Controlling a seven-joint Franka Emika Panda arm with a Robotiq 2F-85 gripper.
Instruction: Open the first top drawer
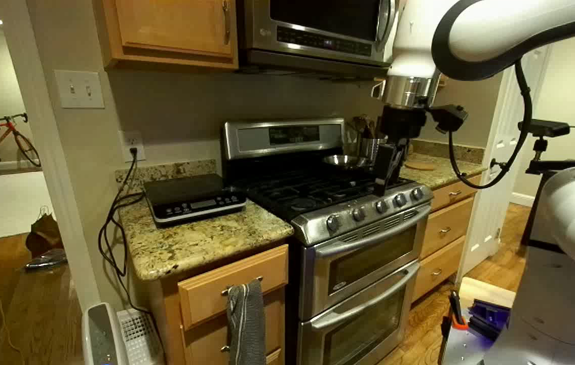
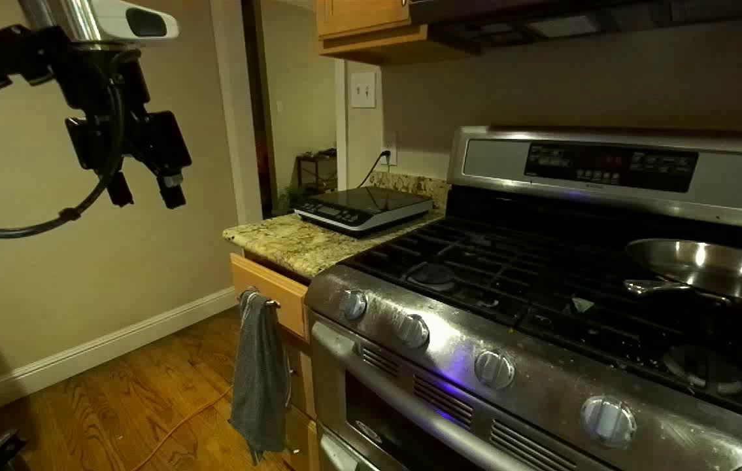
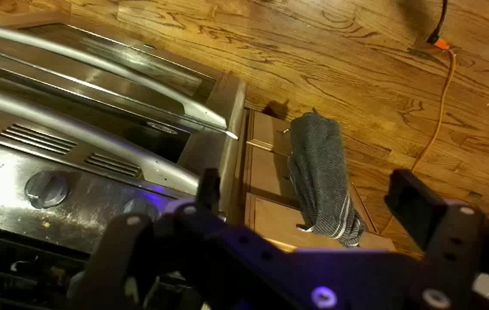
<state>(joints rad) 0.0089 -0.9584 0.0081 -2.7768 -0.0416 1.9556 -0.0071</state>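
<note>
Beneath granite worktop [image 1: 206, 241], beside stove [image 1: 338, 237], located top drawer [image 1: 208, 295], draped with towel [image 1: 246, 324], at most slightly ajar. Observed hand [image 2: 147, 194] released, grasping nothing, well apart. Judged grip and pull outstanding.

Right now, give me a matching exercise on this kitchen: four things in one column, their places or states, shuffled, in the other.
1. gripper
2. gray towel
3. black portable cooktop
4. steel pan

A. resting on the stove
B. open, holding nothing
C. on the granite counter
D. hanging at the front of a top drawer

Pairs: 1-B; 2-D; 3-C; 4-A
</note>
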